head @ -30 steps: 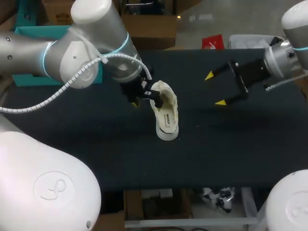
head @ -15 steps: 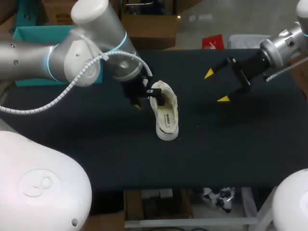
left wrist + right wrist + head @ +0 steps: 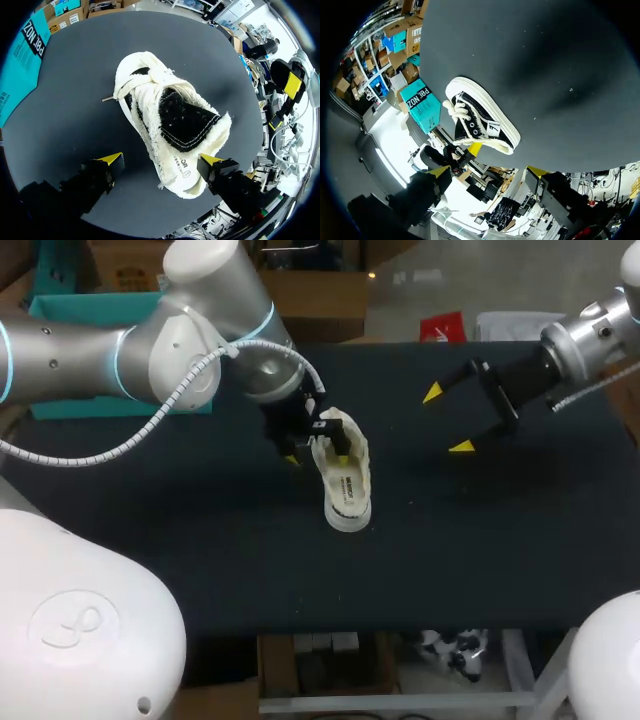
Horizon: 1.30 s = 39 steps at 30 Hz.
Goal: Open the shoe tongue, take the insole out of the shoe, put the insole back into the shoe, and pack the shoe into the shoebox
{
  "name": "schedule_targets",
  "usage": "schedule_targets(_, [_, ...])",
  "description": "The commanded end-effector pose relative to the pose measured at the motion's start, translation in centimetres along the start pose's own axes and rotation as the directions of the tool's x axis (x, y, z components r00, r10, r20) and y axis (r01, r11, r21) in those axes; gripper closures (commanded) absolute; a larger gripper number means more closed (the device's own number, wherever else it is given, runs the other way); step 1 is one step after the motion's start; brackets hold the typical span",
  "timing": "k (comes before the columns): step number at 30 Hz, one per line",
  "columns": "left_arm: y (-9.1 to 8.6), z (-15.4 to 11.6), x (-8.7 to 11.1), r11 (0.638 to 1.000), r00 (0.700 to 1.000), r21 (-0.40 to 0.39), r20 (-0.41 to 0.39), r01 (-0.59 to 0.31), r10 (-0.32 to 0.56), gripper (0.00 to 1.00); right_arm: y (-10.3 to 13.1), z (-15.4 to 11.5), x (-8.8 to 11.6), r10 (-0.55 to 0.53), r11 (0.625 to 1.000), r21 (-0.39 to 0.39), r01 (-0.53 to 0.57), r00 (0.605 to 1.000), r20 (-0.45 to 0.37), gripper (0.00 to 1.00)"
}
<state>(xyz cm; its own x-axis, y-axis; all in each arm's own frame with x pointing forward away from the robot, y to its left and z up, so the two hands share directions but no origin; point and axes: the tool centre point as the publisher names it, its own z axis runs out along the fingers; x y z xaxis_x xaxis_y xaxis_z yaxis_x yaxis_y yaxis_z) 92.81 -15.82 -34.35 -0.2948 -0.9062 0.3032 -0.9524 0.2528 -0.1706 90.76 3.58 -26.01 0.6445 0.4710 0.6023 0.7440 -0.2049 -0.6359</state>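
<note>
A black low-top shoe (image 3: 346, 477) with a cream lining stands on the black table (image 3: 500, 540), toe toward the back edge. My left gripper (image 3: 317, 455) hangs open over its heel end, one yellow tip on each side of the collar. In the left wrist view the shoe (image 3: 170, 125) fills the space ahead of and between the open fingers of that gripper (image 3: 160, 161); the laces lie uncovered toward the toe. My right gripper (image 3: 447, 420) is open in the air to the shoe's right, holding nothing. The teal shoebox (image 3: 60, 310) sits at the back left, partly hidden by my left arm.
From the right wrist view the shoe (image 3: 480, 125) lies ahead of the open right gripper (image 3: 489, 172), with the teal shoebox (image 3: 422, 107) beyond it. A lace end (image 3: 107, 99) trails onto the table beside the toe.
My left gripper has shifted a little to the right, further over the shoe's heel opening. My right gripper turned, barely shifting from its place.
</note>
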Motion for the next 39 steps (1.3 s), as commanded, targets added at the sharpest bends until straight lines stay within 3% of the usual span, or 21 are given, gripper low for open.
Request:
schedule_targets(1, [-0.9,-0.1,1.1,1.000,0.999,-0.025,0.047,0.006,-0.005,0.00,-1.1,0.1,-0.9,-0.004,0.973,-0.230,-0.002,1.000,-0.023,0.00])
schedule_targets(6, [-0.4,-0.1,1.5,0.999,0.994,-0.035,0.102,0.037,-0.033,0.00,-1.1,0.1,-0.9,-0.004,0.973,-0.230,-0.002,1.000,-0.023,0.00])
schedule_targets(11, [1.1,0.2,1.3,0.998,0.982,-0.032,0.180,0.058,-0.051,0.00,-1.1,0.1,-0.9,-0.004,0.973,-0.230,-0.002,1.000,-0.023,0.00])
schedule_targets(26, [1.1,0.2,1.3,0.998,0.982,-0.032,0.180,0.058,-0.051,0.00,-1.1,0.1,-0.9,-0.004,0.973,-0.230,-0.002,1.000,-0.023,0.00])
schedule_targets(32, [0.2,1.6,1.2,0.957,0.926,-0.031,0.261,0.289,-0.272,0.00,-1.1,0.1,-1.0,-0.052,0.967,-0.253,0.042,0.998,-0.032,0.00])
schedule_targets(33, [0.1,1.7,1.0,0.945,0.907,-0.021,0.291,0.325,-0.305,0.06,-1.2,0.0,-1.0,-0.070,0.965,-0.256,0.060,0.997,-0.028,0.00])
schedule_targets(36, [0.0,1.7,0.9,0.929,0.887,-0.009,0.300,0.371,-0.351,0.27,-1.3,0.0,-1.1,-0.115,0.955,-0.276,0.108,0.993,-0.008,0.00])
schedule_targets(39, [0.0,1.6,0.8,0.924,0.884,-0.005,0.291,0.383,-0.365,0.45,-1.4,0.0,-1.0,-0.154,0.947,-0.284,0.150,0.988,0.010,0.00])
